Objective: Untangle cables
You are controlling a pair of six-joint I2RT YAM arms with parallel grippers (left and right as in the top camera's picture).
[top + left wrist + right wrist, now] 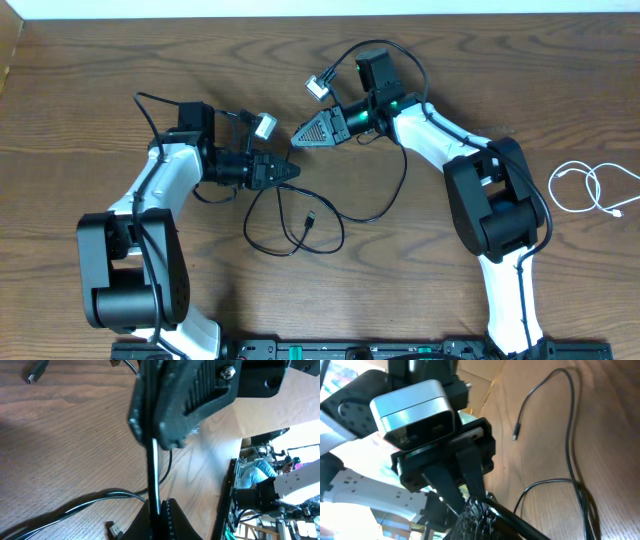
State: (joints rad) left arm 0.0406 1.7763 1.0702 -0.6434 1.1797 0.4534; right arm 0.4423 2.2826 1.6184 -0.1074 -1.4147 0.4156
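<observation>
Over the middle of the bench [80, 120], the two arms have their tips almost nose to nose. The left gripper [293, 172] points right and the right gripper [298, 137] points left, sitting just above it in the overhead shot.

The left jaws are pinched together on a black cable [153, 460]. In the left wrist view it's a thin, straight line running from the closed fingertips up to the underside of the other gripper. The right jaws are together too. The cord runs right up to them, but honestly I can't tell whether it's actually nipped in there or just passing by.

The rest of the black cables [405, 172] lie loose on the wood below and between the grippers. One long curve sweeps down from near the right arm, and a couple of overlapping loops sit under the left gripper. A small plug [310, 219] lies inside those loops. The right wrist camera also picks up a plug end [516, 432] lying flat on the bench, with the cord arcing away from it.

The white cable [585, 188] is off on its own at the far right edge. It's in a loose coil beside the right arm's base, well apart from the black ones and not touching either gripper.
</observation>
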